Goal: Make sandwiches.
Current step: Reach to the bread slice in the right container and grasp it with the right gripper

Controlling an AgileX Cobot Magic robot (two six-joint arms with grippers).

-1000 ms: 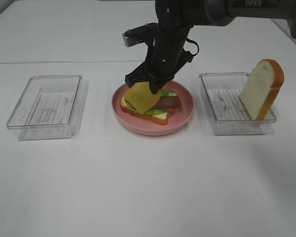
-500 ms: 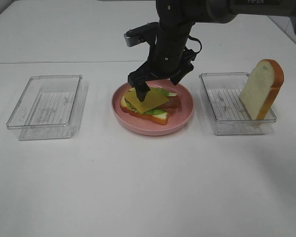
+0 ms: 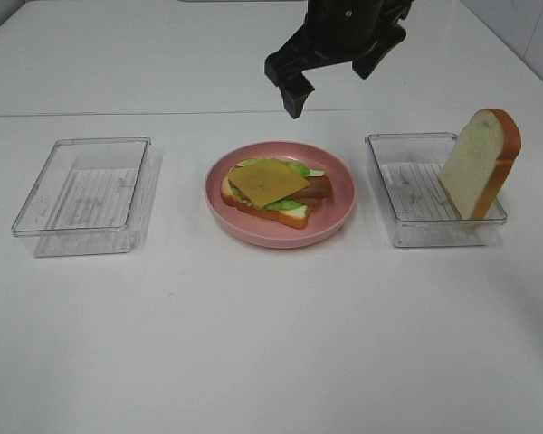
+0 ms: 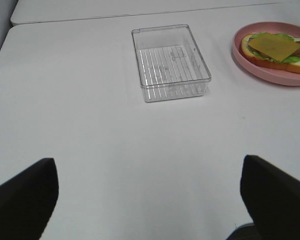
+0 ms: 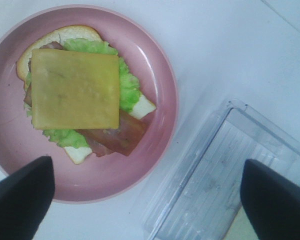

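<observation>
Open-faced sandwich (image 3: 273, 193) on pink plate (image 3: 337, 215) at table centre: cheese slice (image 3: 268, 180) topmost, over lettuce (image 5: 127, 90), bacon (image 5: 117, 137) and bread. Right gripper (image 3: 330, 70) above the plate, jaws spread, empty. Second bread slice (image 3: 480, 164) upright in right-hand tray (image 3: 407, 231); left gripper (image 4: 150, 195) spread wide near left tray (image 4: 171, 62).

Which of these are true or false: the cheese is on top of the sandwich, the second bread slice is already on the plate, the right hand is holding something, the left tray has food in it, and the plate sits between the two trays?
1. The cheese lies on top of the stack on the plate. True.
2. The second bread slice is on the plate. False: it stands leaning in the right tray.
3. The right hand holds something. False: it is open and bare, above the plate.
4. The left tray has food in it. False: nothing is in it.
5. The plate sits between the two trays. True.
</observation>
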